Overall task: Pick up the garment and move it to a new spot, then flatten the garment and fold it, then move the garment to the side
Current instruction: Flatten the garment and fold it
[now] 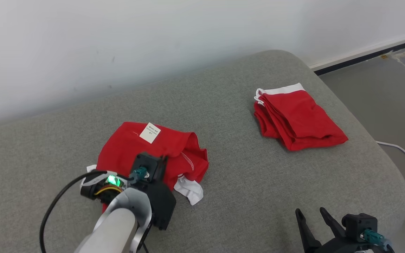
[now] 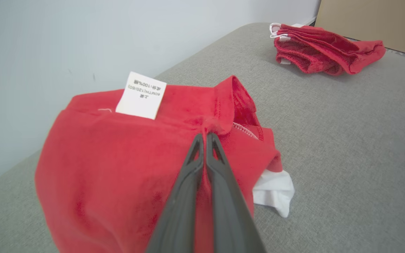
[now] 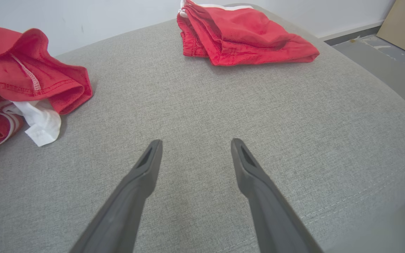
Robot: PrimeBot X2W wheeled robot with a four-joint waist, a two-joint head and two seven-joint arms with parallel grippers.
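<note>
The garment point(image 1: 146, 147) is a crumpled red piece with white trim and a white label, lying at the left middle of the grey cushion point(image 1: 258, 182). In the left wrist view my left gripper point(image 2: 205, 135) is shut, its tips pinching a raised fold of the garment point(image 2: 111, 161) just below the label. In the head view the left wrist covers that grip. My right gripper point(image 1: 311, 212) hovers open over bare cushion at the lower right. In the right wrist view my right gripper point(image 3: 195, 142) has nothing between its fingers, and the garment point(image 3: 30, 77) lies far to its left.
A second red garment point(image 1: 297, 117) with a white band lies folded at the cushion's far right. A white wall runs behind. To the right the cushion's rounded edge drops to grey floor with a white cable point(image 1: 401, 150). A brown board point(image 2: 371, 21) leans beyond.
</note>
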